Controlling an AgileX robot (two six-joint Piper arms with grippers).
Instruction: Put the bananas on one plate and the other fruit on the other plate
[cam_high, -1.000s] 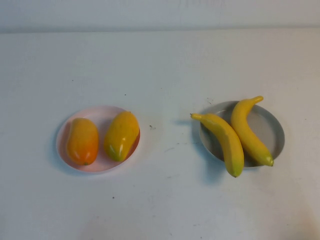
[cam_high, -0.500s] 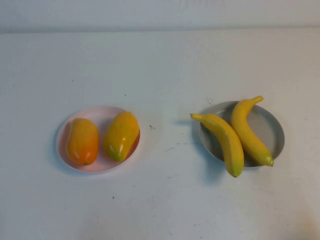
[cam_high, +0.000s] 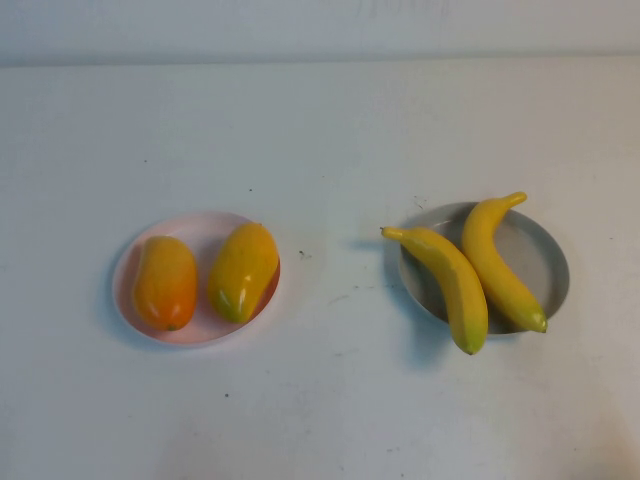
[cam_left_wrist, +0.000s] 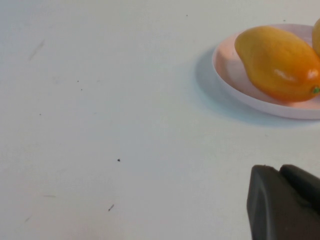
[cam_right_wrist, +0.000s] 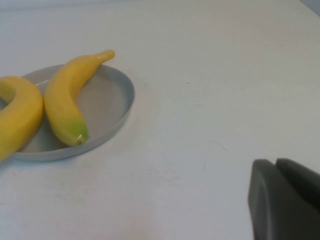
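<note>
Two yellow bananas (cam_high: 452, 283) (cam_high: 496, 260) lie side by side on the grey-blue plate (cam_high: 545, 255) at the right; one sticks out over its near rim. The orange fruit (cam_high: 165, 281) and the yellow fruit (cam_high: 243, 270) lie on the pale pink plate (cam_high: 200, 228) at the left. Neither arm shows in the high view. My left gripper (cam_left_wrist: 280, 172) is shut and empty over bare table, off from the pink plate (cam_left_wrist: 227, 75) and orange fruit (cam_left_wrist: 277, 62). My right gripper (cam_right_wrist: 275, 167) is shut and empty over bare table, off from the grey plate (cam_right_wrist: 107, 105) and bananas (cam_right_wrist: 65, 97).
The white table (cam_high: 330, 130) runs back to a pale wall. Bare table lies between the two plates and in front of them.
</note>
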